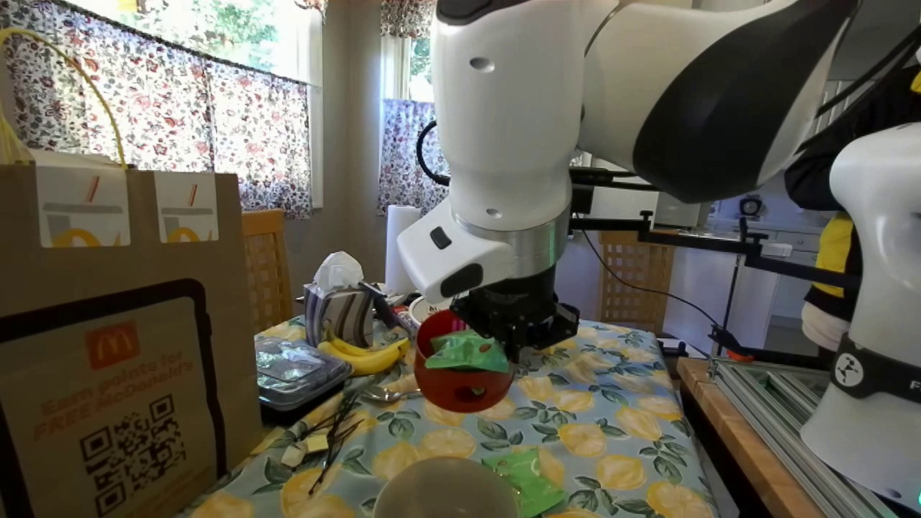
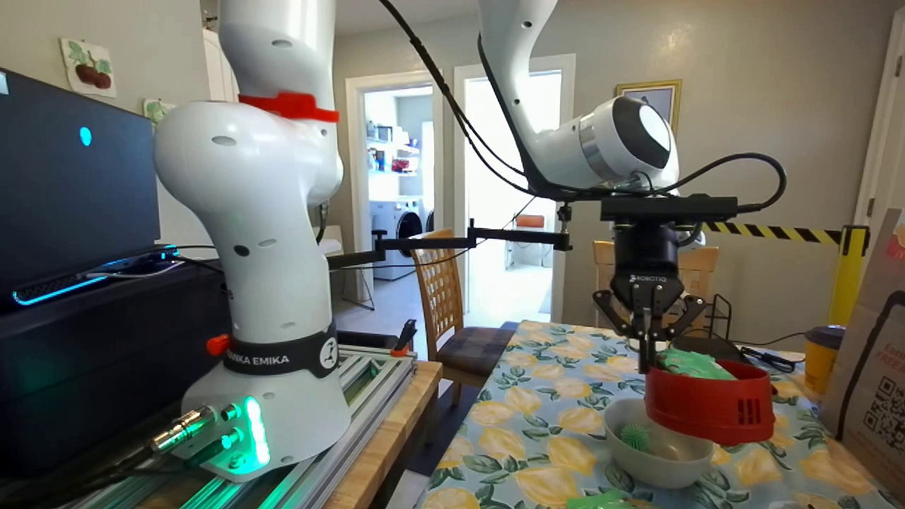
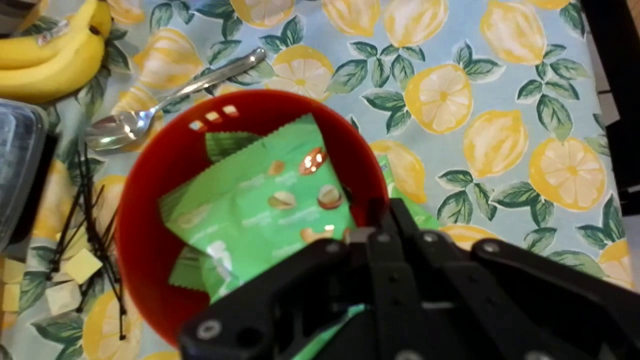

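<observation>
In an exterior view, the gripper (image 2: pixel 645 364) is grasping the red bowl (image 2: pixel 709 410) by its left rim, above the tablecloth (image 2: pixel 537 431). The bowl's mouth is facing up, its axis near vertical, leaning slightly right. A green packet (image 3: pixel 260 210) is lying inside. Below left, a pale bowl (image 2: pixel 661 466) is containing a spiky green ball (image 2: pixel 634 437).

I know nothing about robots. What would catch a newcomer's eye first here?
Probably the white robot arm looming across the upper part of an exterior view, its gripper pinching a red bowl of green packets by the rim, above a lemon-patterned tablecloth. Next might come the large McDonald's bag at that view's left edge.
</observation>
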